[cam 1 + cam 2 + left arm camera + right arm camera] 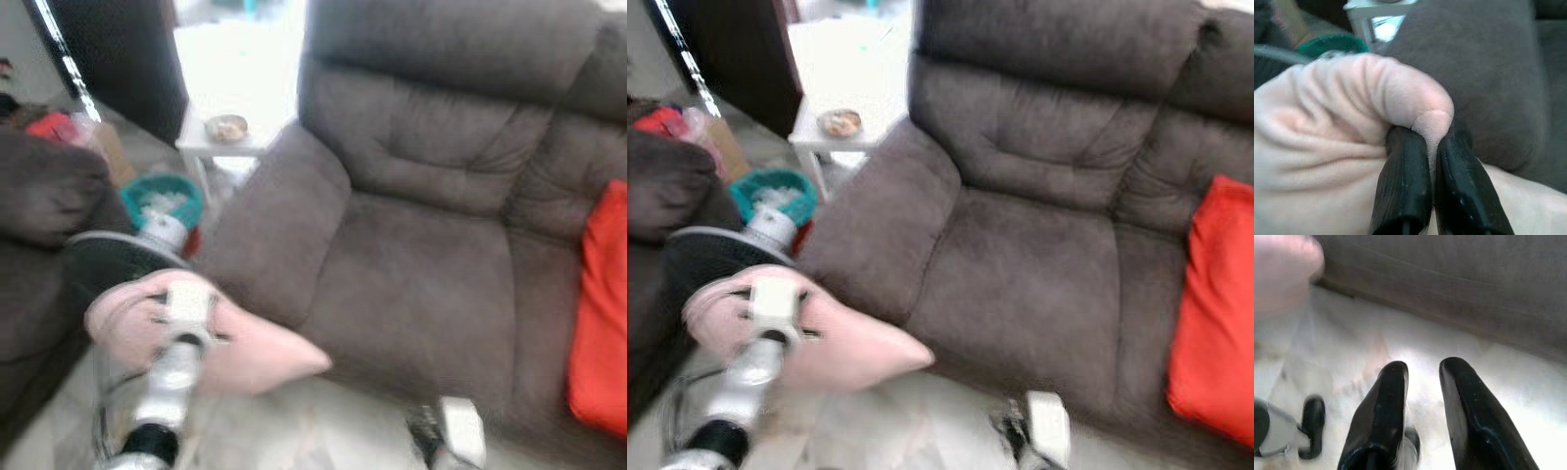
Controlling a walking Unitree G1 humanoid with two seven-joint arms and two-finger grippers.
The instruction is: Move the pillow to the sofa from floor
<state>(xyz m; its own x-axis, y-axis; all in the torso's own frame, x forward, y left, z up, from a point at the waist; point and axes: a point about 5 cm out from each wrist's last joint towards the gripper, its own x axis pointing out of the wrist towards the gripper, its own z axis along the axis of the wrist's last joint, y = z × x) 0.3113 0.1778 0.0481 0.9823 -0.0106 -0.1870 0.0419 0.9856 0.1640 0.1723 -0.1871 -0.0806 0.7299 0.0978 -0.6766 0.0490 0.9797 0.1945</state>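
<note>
A pale pink pillow (pixel 257 350) hangs in the air off the floor, in front of the brown sofa's (pixel 421 284) left armrest. My left gripper (pixel 1432 134) is shut on a fold of the pillow (pixel 1337 127), its two black fingers (pixel 1405 181) pinching the fabric. The left arm reaches up from the lower left. My right gripper (pixel 1422 374) hangs low over the pale floor (pixel 1415 340) before the sofa's front edge, fingers open with nothing between them.
A red cushion (pixel 600 313) lies on the sofa's right seat. A small white side table (pixel 223 137) with a bowl stands left of the sofa, a teal basket (pixel 163 201) below it. Another dark armchair (pixel 39 245) is at the far left.
</note>
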